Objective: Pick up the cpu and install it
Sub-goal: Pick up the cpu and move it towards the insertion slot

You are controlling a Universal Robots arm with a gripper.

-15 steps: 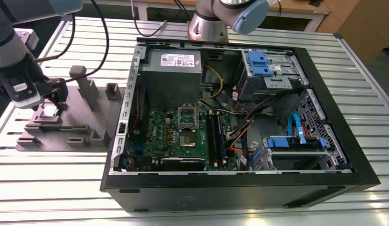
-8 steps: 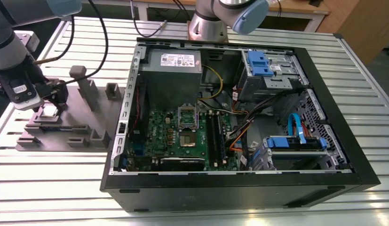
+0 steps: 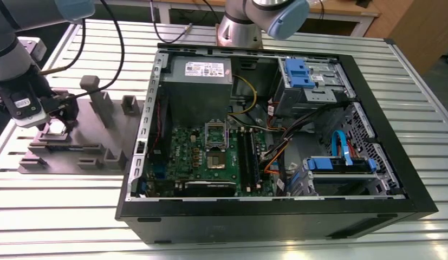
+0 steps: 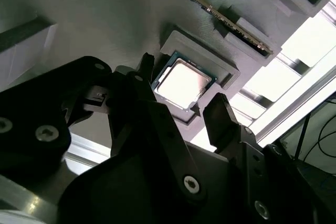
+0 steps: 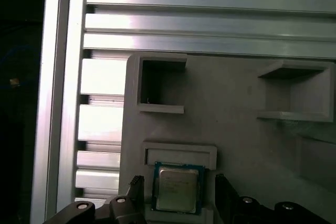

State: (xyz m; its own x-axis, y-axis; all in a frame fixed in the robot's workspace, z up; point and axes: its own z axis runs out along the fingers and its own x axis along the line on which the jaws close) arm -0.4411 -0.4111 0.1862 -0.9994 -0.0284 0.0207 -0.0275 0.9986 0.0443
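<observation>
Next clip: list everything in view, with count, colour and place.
cpu: 1, silvery-grey, seated in a tray recess
tray: 1, purple-grey, exterior view's left of the case
memory stick: 1, green-edged, in a tray slot
computer case: 1, black, open, centre
motherboard: 1, green, inside the case
power supply: 1, grey, inside the case
table: 1, silver slatted, under everything
arm: 2, grey, blue caps, one over the tray, one behind the case
gripper: 1, black, open, fingers astride the cpu
</observation>
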